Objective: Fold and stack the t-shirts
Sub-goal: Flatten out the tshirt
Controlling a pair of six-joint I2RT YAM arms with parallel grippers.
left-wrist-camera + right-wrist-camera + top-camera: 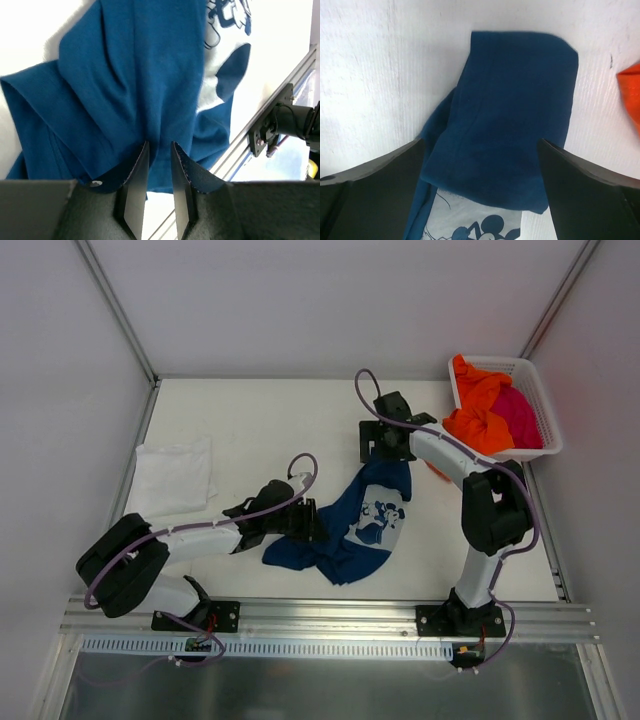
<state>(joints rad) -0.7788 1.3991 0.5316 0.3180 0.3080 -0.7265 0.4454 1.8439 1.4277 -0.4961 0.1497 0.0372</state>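
Observation:
The navy blue t-shirt with a pale print lies crumpled on the middle of the table. My left gripper is at its left edge; in the left wrist view its jaws are nearly together on a fold of the navy cloth. My right gripper hovers open over the shirt's far end, its fingers wide apart and empty. The white t-shirt lies folded at the left. The orange t-shirt and the magenta t-shirt sit bunched in the basket.
The white lattice basket stands at the far right corner. An orange edge shows at the right of the right wrist view. The metal rail runs along the table's near edge; enclosure walls stand on three sides.

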